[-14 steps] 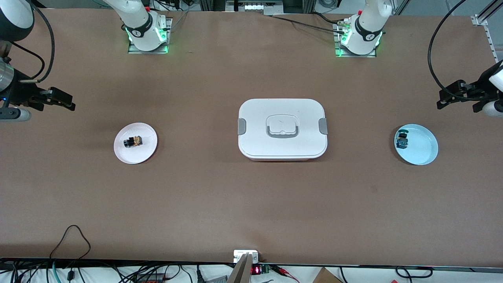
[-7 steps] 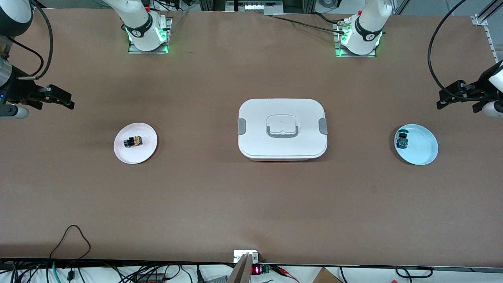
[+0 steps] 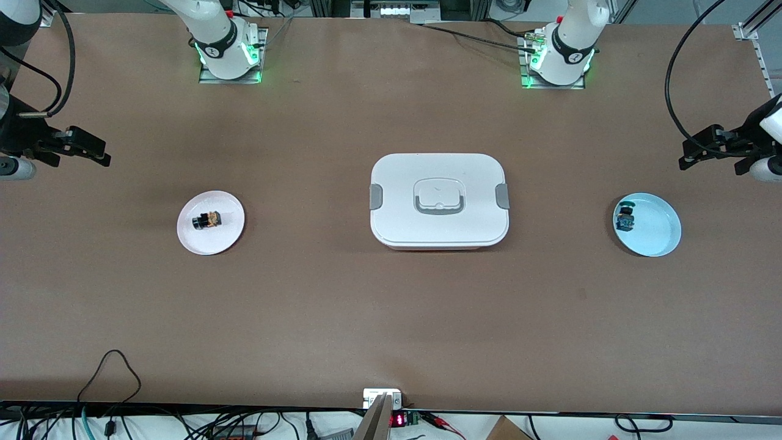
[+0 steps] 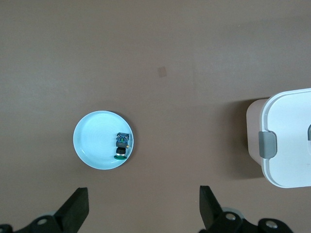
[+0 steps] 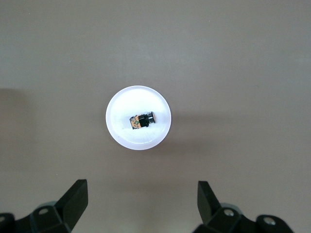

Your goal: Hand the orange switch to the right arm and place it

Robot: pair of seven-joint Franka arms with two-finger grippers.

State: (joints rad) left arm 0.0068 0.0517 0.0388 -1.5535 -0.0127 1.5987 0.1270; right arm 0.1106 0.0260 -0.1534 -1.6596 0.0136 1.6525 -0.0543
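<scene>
**Two grippers hanging spread at the table's ends, orange switch lying on the white plate**

Both arms are reaching out to the ends of the table, and neither is touching anything. The right gripper [image 3: 91, 151] is hanging in the air over bare tabletop at the right arm's end; its wrist view is showing its two fingers [image 5: 75, 201] standing wide apart with nothing between them. The left gripper [image 3: 693, 156] is hanging over bare tabletop at the left arm's end, and its fingers [image 4: 77, 208] are likewise standing spread and empty.

The orange switch [image 3: 206, 220] is lying on its side in the white plate [image 3: 229, 235], which is sitting toward the right arm's end of the table. In the right wrist view the switch [image 5: 142, 120] is showing its black cap and orange-brown middle, resting near the centre of the plate [image 5: 119, 131].

A green and blue switch [image 3: 624, 219] is sitting in the light blue plate [image 3: 663, 235] toward the left arm's end, close against the plate's rim on the side facing the middle of the table. The left wrist view is showing this switch [image 4: 122, 145] and its plate [image 4: 90, 145] as well.

Between the two plates, well apart from each, a white lidded box [image 3: 403, 183] with grey side latches is standing at the table's centre with its lid on.
</scene>
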